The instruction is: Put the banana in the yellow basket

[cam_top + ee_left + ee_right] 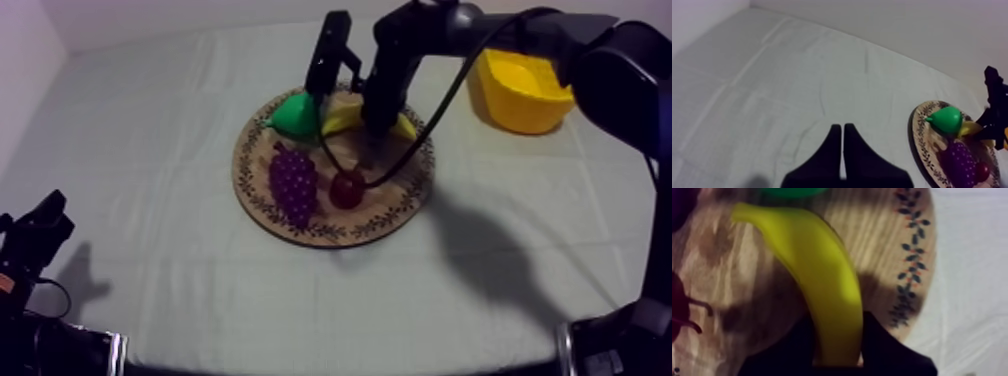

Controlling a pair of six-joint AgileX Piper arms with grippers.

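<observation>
**Right gripper and banana.** The right arm enters from the upper right of the top view. The right gripper [380, 122] points down at the far half of the wooden board [400, 195]. The banana [342, 118] shows against that half, just beside the pear [295, 115].

In the right wrist view, the banana [817, 273] runs lengthwise out from between the two black fingers [884, 348] of the right gripper [839, 350]. One finger sits against each side of the fruit, near one end, but the fingers are not yet clamped on the banana. The rest of the banana extends across the bare wood of the board [732, 263] toward the pear. It cannot be told whether the banana is clear of the wood.

**Left gripper.** The left gripper [35, 235] sits low at the near left of the table, well apart from the board. In the left wrist view its fingers lie together as a narrow wedge [842, 150] with nothing between them.

**Surface.**
- The bunch of grapes [293, 182] and the small red fruit [347, 188] lie side by side on the near half of the board.
- The yellow basket [520, 92] stands at the far right, apart from the board.
- The grey-white cloth [150, 150] covers the table and shows faint creases.

**Room.** A pale wall [897, 20] rises behind the far edge of the table.
</observation>
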